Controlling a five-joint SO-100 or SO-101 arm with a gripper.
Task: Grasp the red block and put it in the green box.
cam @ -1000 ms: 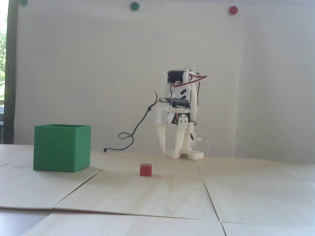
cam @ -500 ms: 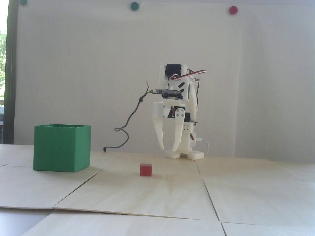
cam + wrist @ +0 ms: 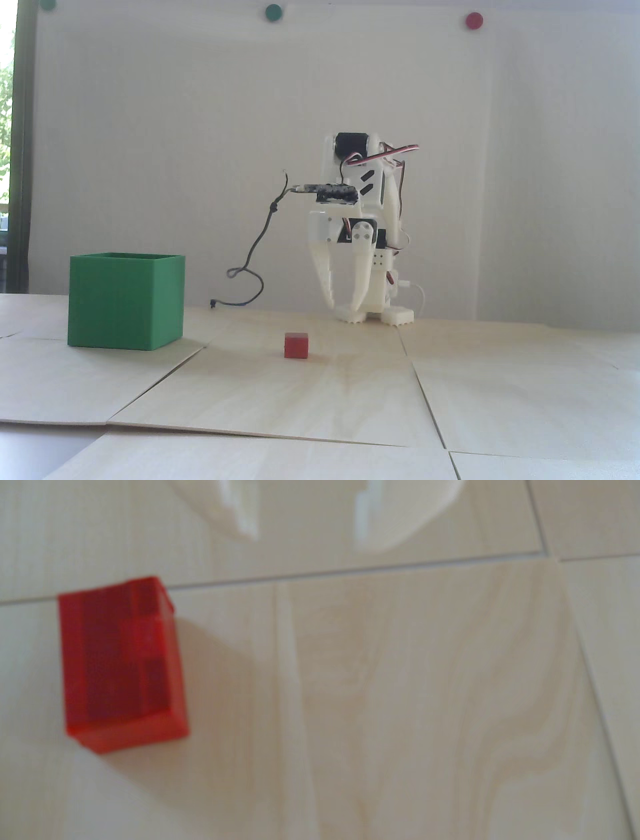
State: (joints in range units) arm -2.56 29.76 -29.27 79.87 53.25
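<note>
Your gripper (image 3: 344, 305) hangs nearly closed and empty; the red block (image 3: 296, 345) sits lower left, so descending straight risks missing it.

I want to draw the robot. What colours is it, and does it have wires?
The arm is mostly white plastic with black motors. Its gripper has two long, pointed white fingers. Thin red, white and dark wires loop around it, and a dark cable trails down to the table.

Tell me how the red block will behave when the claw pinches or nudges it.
The red block looks like a rigid cube with flat faces, so it should slide, not roll. Being small, it is probably light and easily pushed. Its matte sides likely grip fine between the claw's fingers.
</note>
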